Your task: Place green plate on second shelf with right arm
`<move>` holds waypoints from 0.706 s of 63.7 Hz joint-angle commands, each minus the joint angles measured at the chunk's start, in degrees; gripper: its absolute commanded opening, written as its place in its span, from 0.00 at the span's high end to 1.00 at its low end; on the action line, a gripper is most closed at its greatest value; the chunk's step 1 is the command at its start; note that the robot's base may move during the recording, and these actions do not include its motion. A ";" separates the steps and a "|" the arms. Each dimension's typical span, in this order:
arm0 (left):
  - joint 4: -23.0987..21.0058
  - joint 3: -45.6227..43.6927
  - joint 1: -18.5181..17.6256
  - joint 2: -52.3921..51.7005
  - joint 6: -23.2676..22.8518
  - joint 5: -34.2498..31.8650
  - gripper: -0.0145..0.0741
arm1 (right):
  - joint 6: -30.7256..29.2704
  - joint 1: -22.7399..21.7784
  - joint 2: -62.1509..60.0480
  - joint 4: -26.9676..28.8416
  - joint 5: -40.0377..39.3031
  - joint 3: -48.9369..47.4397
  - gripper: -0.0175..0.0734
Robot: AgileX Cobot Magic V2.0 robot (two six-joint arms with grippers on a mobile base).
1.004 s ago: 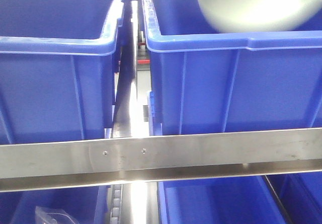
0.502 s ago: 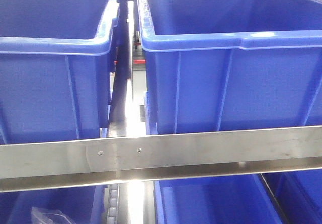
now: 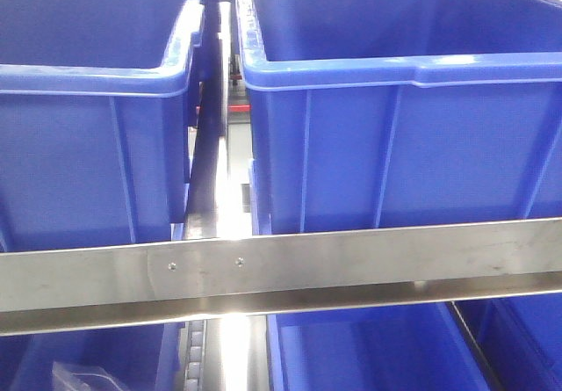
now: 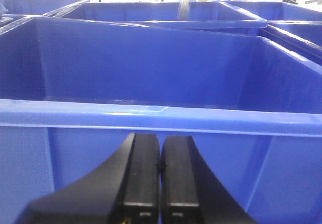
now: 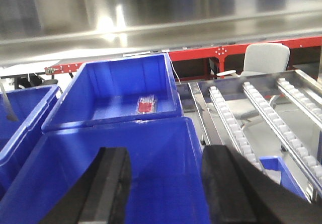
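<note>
Surroundings: two blue bins (image 3: 395, 136) behind a steel rail (image 3: 281, 272), narrow gap between | Left gripper (image 4: 160, 166): fingers pressed together, empty, facing a bin wall | Right gripper (image 5: 163, 183): spread wide, empty, above a bin; roller tracks (image 5: 236, 128) alongside | Green plate: not visible in any view.

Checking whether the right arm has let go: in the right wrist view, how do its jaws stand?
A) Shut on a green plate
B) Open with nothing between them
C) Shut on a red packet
B: the right gripper has its jaws apart, with only the blue bin showing between them.
</note>
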 commanded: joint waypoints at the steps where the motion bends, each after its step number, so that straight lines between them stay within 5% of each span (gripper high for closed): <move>1: -0.32 2.40 -0.37 -1.04 -0.08 -4.70 0.69 | 0.00 0.09 -1.03 -0.83 -3.82 -2.20 0.32; 20: -0.32 2.40 -0.37 -1.04 -0.08 -4.70 0.69 | 0.00 0.01 -13.95 -0.83 10.65 -1.59 0.32; 45: -0.32 2.40 -0.37 -1.04 -0.08 -4.70 0.69 | -0.69 0.01 -27.09 -3.68 11.69 2.50 0.38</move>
